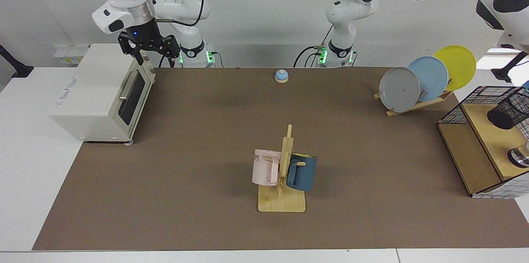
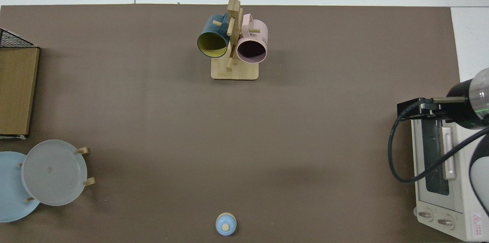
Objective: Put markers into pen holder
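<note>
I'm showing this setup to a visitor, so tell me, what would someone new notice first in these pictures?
Probably the wooden mug stand mid-table, with a pink mug and a dark blue mug hanging on it. Next, the three plates in grey, blue and yellow, leaning in a rack at the facing view's right, near the black mesh pen holder on a wooden shelf. Opposite, the right gripper hangs above the white toaster oven.

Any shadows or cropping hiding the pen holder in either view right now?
Facing view: even light with soft shadows; the pen holder sits at the frame's edge, partly cropped, and the left gripper is outside the frame. Top view: the pen holder falls outside the frame; the right gripper is over the toaster oven.
</note>
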Robot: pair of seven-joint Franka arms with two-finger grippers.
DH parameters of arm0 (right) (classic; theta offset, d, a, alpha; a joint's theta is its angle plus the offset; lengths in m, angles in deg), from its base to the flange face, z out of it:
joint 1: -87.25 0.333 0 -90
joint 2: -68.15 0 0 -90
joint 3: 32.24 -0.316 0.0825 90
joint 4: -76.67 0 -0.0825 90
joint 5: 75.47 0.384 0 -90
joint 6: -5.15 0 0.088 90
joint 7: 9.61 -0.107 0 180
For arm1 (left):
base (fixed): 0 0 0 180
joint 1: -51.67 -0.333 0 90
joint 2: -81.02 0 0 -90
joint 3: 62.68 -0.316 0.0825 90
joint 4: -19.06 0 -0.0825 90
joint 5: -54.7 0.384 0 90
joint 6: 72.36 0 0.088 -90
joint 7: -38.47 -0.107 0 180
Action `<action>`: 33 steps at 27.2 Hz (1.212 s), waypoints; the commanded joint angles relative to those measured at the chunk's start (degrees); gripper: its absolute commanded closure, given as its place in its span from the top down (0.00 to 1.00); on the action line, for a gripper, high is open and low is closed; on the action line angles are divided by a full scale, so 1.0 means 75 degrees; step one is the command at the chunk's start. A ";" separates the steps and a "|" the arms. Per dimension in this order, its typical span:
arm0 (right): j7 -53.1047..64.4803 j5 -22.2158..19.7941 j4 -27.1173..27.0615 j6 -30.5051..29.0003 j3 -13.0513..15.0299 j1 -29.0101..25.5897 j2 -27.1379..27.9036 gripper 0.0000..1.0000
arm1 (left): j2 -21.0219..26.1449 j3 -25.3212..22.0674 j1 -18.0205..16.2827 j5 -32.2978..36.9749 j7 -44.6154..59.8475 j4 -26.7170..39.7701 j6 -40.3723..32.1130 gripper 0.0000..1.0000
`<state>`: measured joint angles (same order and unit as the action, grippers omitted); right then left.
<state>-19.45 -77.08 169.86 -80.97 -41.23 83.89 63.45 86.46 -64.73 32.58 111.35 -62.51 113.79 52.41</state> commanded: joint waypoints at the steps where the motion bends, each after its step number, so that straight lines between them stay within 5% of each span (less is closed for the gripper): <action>1: -0.0130 0.0074 0.0172 -0.0167 -0.0056 -0.0079 -0.0147 1.00 | 0.0095 0.0051 -0.0232 -0.0207 -0.0246 -0.0127 0.0134 0.00; 33: -0.0130 0.0074 0.0172 -0.0167 -0.0056 -0.0079 -0.0147 1.00 | 0.0282 -0.0242 -0.0220 -0.0721 -0.0293 0.0833 0.0720 0.00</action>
<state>-19.50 -77.08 169.86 -80.97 -41.24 83.89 63.45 88.99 -65.77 31.57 107.82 -63.70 118.09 55.40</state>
